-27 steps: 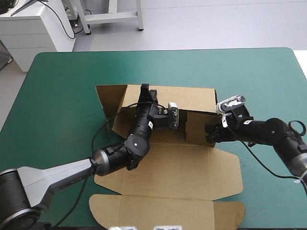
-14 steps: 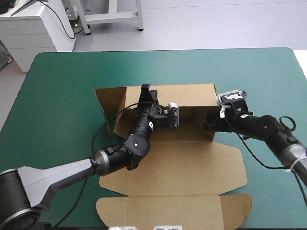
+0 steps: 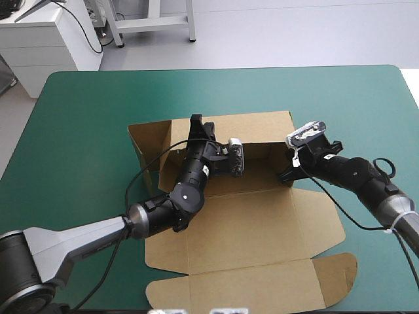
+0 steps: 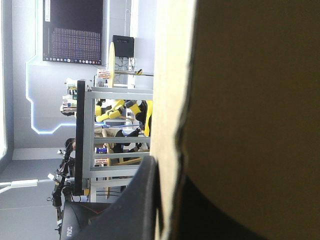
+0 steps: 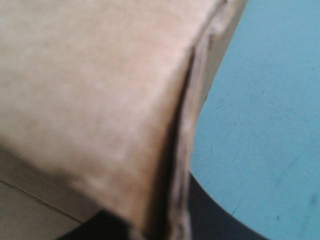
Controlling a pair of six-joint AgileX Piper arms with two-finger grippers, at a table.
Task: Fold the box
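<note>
The brown box [image 3: 249, 222] lies in the middle of the teal-green cover, its base flat and its back wall [image 3: 255, 127] standing. My left gripper [image 3: 196, 125] is shut over the top edge of that back wall near its left end. In the left wrist view the board's edge [image 4: 172, 100] runs up between the black fingers [image 4: 142, 200]. My right gripper [image 3: 286, 173] is shut on the upright right side wall [image 3: 288, 147] at the back right corner. The left part of the right wrist view is filled by brown board [image 5: 100, 90], with a black finger [image 5: 215, 215] under its edge.
The box's lid [image 3: 262, 288], with a rounded flap at its right end, lies flat toward the table's near edge. A side flap [image 3: 147, 140] stands at the box's left end. Bare teal-green cover [image 3: 78, 131] stretches to the left, far side and right of the box.
My right gripper has swung the right side wall from inside the box out to the back right corner. The base and lid have slid and turned to the right. The left gripper has hardly moved.
</note>
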